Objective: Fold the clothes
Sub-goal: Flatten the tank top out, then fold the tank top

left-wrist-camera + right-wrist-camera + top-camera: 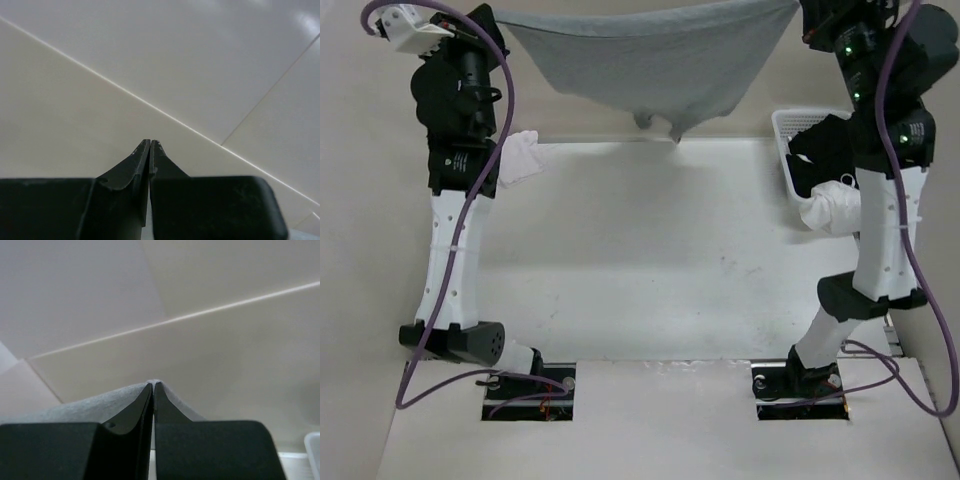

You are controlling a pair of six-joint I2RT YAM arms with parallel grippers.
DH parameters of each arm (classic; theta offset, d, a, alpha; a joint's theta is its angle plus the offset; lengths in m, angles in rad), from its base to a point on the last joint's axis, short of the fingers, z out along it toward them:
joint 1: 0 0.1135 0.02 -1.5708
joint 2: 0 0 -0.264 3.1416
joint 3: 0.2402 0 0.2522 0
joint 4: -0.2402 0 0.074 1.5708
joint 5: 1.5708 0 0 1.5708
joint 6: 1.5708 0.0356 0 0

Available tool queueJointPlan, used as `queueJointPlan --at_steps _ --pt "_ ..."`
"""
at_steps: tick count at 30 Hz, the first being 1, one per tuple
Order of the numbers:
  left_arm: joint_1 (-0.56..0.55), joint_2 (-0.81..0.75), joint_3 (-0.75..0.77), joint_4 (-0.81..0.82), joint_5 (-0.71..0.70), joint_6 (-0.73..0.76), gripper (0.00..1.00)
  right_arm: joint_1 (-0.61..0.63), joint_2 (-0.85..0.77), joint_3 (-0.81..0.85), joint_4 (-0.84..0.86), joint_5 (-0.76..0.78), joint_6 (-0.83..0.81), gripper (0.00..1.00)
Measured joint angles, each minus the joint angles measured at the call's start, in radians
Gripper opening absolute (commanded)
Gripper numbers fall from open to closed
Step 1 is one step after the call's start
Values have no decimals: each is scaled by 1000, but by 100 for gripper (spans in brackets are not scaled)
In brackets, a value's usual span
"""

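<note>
I had both arms reared high at the far side of the desk (pixel 650 260). My left arm (pixel 455 240) rose from its base, its white link leaning out to the left and its black upper links stacked above that, with the wrist at the top left corner of the overhead view. My right arm (pixel 885 230) stood steeper, and its black upper links reached the top right corner.

My left claw (pixel 150 145) was clenched, fingertips pressed together. Its own camera showed only pale wall panels beyond the tips and no cloth. From above, though, the left corner of the tank top (pixel 650 60) ran straight to the end of that arm. My right claw (pixel 152 386) was clenched on the same tank top, and grey knit lay against both sides of its fingertips.

The garment hung in the air between my two claws, its upper edge stretched across. Its lower edge sagged to a bunched low point near the middle, over the far edge of the desk. I could not tell whether that point touched the surface.

Open desk spread between my arms. A small white cloth (pixel 520 155) lay just beside my left arm. A white basket (pixel 782 125) sat against my right arm, holding a black garment (pixel 825 150) and a white garment (pixel 830 210).
</note>
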Motion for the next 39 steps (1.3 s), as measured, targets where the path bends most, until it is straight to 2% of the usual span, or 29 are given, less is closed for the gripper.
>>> queueJointPlan --at_steps 2,4,8,11,15,18,20,23,27,31,33,36,39 --pt "-2 -51 -40 20 1 8 0 2 -80 -80 21 -10 0 3" --pt "-10 -123 -129 50 0 13 0 1 -195 -247 71 -15 -1 3" --pt "-47 -300 -402 121 -23 21 0 10 -467 -735 204 -20 -4 3" --pt "-97 -462 -693 166 -60 19 0 47 -658 -1115 259 -5 5 3" --pt "-205 -695 -1059 132 -119 13 0 165 -918 -1551 245 43 37 2" --pt "-309 -886 -1236 34 -177 -2 0 298 -1122 -1770 193 91 89 1" --pt "-374 -1009 -1300 -41 -224 -19 0 396 -1246 -1878 163 126 147 0" --pt "-462 -1178 -1355 -157 -302 -62 0 542 -1397 -2010 97 171 259 0" --pt "-541 -1313 -1390 -348 -397 -158 0 788 -1500 -2159 -29 240 441 0" --pt "-569 -1328 -1412 -523 -438 -274 1 1033 -1476 -2194 -140 348 603 1" --pt "-567 -1311 -1416 -569 -452 -308 1 1096 -1414 -2188 -144 399 647 1" --pt "-542 -1218 -1415 -542 -475 -318 1 1030 -1263 -2148 -129 438 628 1" --pt "-502 -1016 -1393 -400 -482 -267 1 757 -1131 -2095 -19 392 521 0"
